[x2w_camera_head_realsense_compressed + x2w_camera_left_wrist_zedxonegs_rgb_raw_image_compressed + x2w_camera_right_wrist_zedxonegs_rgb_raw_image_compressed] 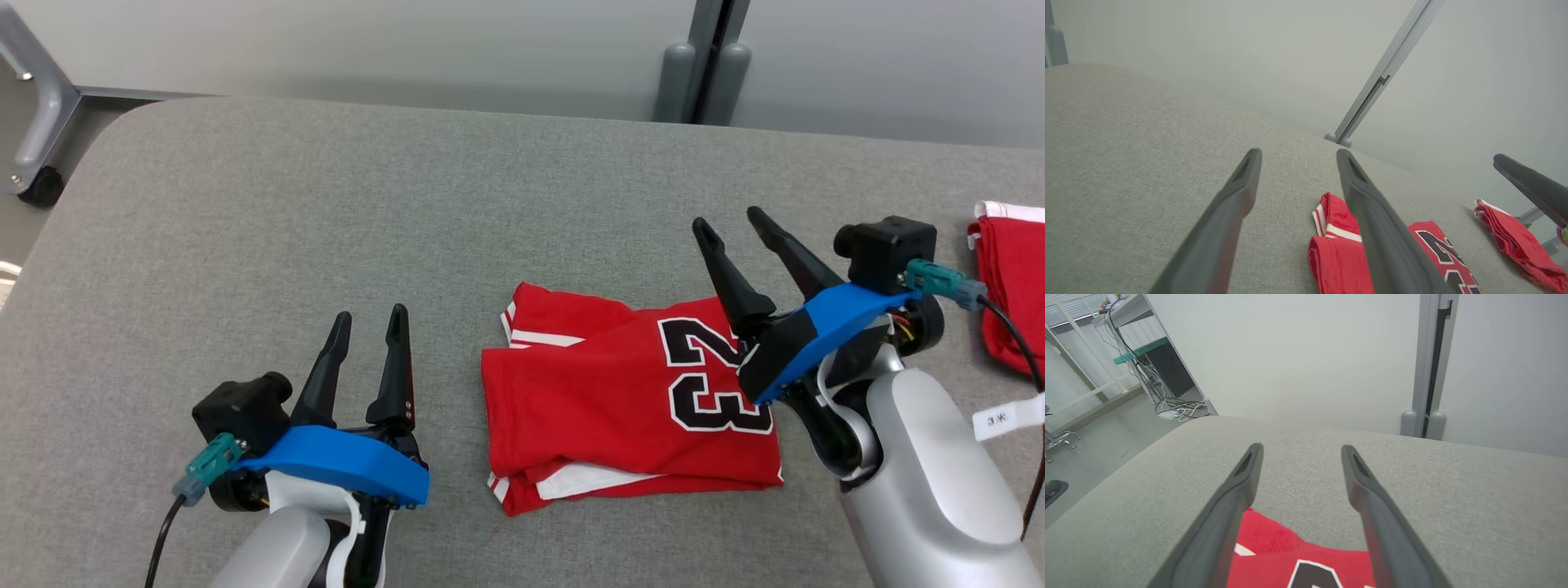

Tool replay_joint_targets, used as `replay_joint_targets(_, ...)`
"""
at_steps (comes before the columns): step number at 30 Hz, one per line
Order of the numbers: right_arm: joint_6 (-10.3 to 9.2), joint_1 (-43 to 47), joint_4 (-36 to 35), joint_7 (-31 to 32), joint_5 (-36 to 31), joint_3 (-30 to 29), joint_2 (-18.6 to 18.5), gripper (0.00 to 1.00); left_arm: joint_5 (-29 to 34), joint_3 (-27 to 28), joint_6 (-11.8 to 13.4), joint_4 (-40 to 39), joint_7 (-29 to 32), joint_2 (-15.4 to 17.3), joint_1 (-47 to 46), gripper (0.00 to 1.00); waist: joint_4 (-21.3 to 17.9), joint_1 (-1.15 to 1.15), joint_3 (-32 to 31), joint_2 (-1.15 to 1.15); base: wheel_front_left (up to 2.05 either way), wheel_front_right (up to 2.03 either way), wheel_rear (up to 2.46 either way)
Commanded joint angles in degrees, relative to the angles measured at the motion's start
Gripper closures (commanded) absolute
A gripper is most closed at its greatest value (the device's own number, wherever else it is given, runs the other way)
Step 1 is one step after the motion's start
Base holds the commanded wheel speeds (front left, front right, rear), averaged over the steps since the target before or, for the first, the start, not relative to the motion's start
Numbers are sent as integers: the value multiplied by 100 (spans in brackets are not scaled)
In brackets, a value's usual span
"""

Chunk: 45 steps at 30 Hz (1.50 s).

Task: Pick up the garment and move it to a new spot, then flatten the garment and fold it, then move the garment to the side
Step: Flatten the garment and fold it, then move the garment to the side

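A red jersey (pixel 620 392) with a black "23" and white trim lies folded into a rough rectangle on the grey table (pixel 326 212), in the lower middle of the head view. My left gripper (pixel 371 322) stands open to its left, apart from the cloth, nothing between its fingers. My right gripper (pixel 731 224) is open too, raised over the jersey's right edge, with its wrist above the number. The jersey (pixel 1339 253) shows beside the left gripper's right finger (pixel 1372 220), and the jersey (pixel 1290 559) lies below my right gripper (pixel 1300 451).
A second red garment (pixel 1012 286) with a white edge lies at the table's right border; this second garment (pixel 1515 241) also appears in the left wrist view. A grey wall and post (pixel 702 65) stand behind the table. A wheeled frame leg (pixel 37 122) stands at the far left.
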Motion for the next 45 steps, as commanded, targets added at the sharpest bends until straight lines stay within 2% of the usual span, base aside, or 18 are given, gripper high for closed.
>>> replay_joint_targets(1, 3, 191, -105, -174, -236, -126, -46, 0, 40, 17, -17, 56, -51, -34, -136, 0, -86, 0, -41, 0, 0, 0, 0)
replay_joint_targets(7, 2, 555, -336, -603, -705, -507, 7, 0, 128, 97, -60, 324, -113, -137, -213, 0, -229, 0, -135, 0, 0, 0, 0)
replay_joint_targets(10, 2, 878, -478, -903, -1067, -777, 45, 0, 355, 183, 36, 528, -163, -158, -227, 0, -276, 0, -224, 0, 0, 0, 0)
replay_joint_targets(12, 2, 1134, -542, -1023, -1184, -991, 156, 0, 383, 309, 7, 614, -186, -281, -120, 0, -295, 0, -294, 0, 0, 0, 0)
replay_joint_targets(21, 2, 2213, -811, -1296, -1540, -1638, 467, 0, 911, 730, -169, 889, -194, -420, 432, 0, -367, 0, -639, 0, 0, 0, 0)
replay_joint_targets(29, 2, 2547, -681, -1431, -1537, -1612, 486, 0, 1137, 904, -299, 1100, -195, -455, 763, 0, -454, 0, -816, 0, 0, 0, 0)
replay_joint_targets(45, 2, 2447, -422, -1423, -1680, -1548, 486, 0, 1295, 1010, -400, 1216, -195, -542, 735, 0, -465, 0, -873, 0, 0, 0, 0)
